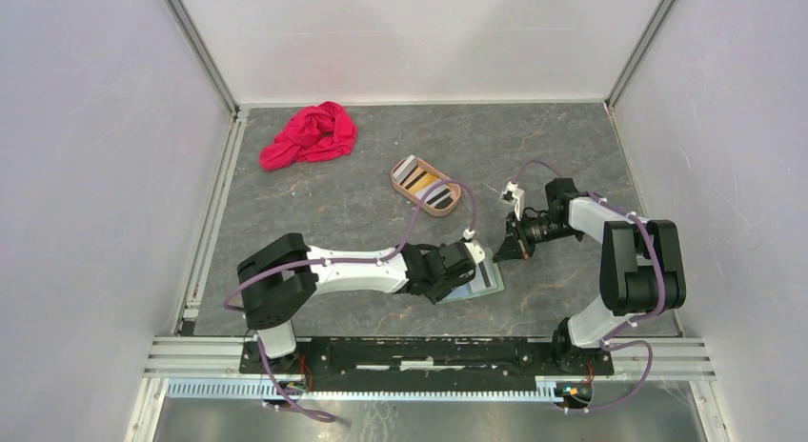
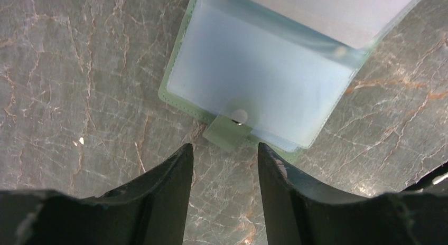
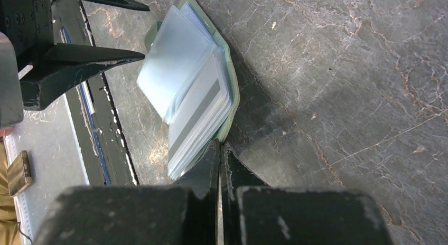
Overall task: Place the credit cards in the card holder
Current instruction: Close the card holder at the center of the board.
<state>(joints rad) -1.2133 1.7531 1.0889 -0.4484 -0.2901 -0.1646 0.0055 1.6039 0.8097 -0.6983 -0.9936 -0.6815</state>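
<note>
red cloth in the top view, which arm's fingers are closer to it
Left. The left fingers are at mid-table, right of the red cloth and nearer the arm bases; the right fingers are close beside them but further right still.

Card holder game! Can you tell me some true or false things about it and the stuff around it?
1. The card holder lies open, pale blue inside. True.
2. The left fingers are squeezed shut. False: they are apart, just short of the snap tab.
3. The red cloth covers the card holder. False: it lies far off, near the back.
4. The tray has cards in it. True.
5. The right fingers are pressed together by the holder's edge. True.
</note>
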